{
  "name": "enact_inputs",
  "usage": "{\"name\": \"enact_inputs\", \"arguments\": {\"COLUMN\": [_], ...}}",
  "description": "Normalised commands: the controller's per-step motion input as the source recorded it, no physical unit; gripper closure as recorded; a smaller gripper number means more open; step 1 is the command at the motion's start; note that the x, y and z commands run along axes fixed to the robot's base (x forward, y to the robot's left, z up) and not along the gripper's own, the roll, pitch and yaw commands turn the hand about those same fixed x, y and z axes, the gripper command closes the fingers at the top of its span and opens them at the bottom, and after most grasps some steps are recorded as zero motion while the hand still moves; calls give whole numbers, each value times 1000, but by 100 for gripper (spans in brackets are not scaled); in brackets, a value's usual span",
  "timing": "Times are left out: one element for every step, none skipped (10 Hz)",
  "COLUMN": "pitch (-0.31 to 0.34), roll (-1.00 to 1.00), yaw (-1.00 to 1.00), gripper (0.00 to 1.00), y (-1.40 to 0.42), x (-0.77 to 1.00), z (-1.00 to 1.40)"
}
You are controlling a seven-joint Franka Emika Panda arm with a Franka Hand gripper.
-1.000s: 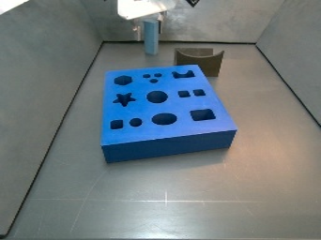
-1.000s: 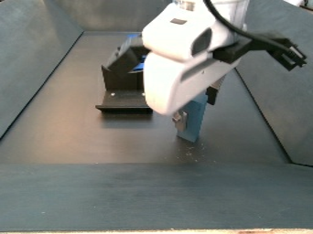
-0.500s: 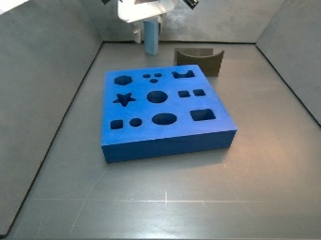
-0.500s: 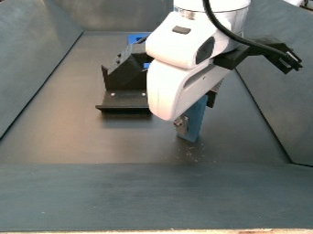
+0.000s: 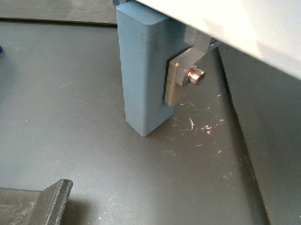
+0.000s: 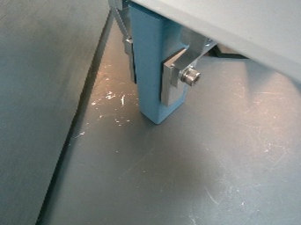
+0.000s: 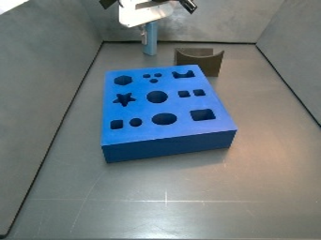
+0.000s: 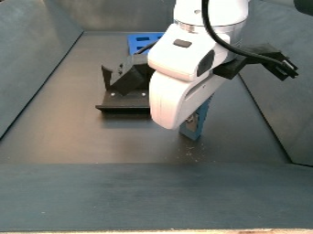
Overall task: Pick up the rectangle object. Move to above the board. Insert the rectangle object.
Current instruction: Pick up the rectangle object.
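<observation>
At the far end of the grey surface (image 7: 163,192), close to the back wall, the pincer (image 7: 146,25) holds the rectangle object (image 7: 149,40) upright, gripped around its middle. In both wrist views the light-blue bar (image 5: 143,70) stands between the flat silver fingers (image 5: 182,77), one plate pressed flat against its side with a screw head showing on that plate; the opposite finger is mostly hidden behind the bar (image 6: 156,66). The bar's lower end reaches well below the fingertip (image 6: 177,77), and in a wrist view its bottom corner sits over a patch of pale scratch marks (image 6: 112,98) on the floor; whether it touches the floor or hangs just above it cannot be told from these views. In a side view the arm's big white housing (image 8: 181,73) covers most of the bar, leaving only a blue strip (image 8: 196,122) showing beside and below it. The board (image 7: 166,111) lies flat near the middle of the surface, well apart from the bar, its dark star, round, square and oval cut-outs facing up and all unfilled. The fixture (image 7: 200,60), a dark L-shaped bracket, stands just beyond the board's far corner, near the bar but not touching it. A dark edge of something (image 5: 33,204) shows in a wrist view; it is too cropped to name.
</observation>
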Motion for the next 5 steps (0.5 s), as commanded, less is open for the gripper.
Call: {"name": "enact_inputs", "arguments": {"pitch": [0, 0, 0, 0, 0], "roll": [23, 140, 0, 0, 0], "yaw": [0, 6, 0, 0, 0], "gripper": [100, 100, 100, 100, 100], "y": [-37, -123, 0, 0, 0], "x": [0, 0, 0, 0, 0], "z": [0, 0, 0, 0, 0]}}
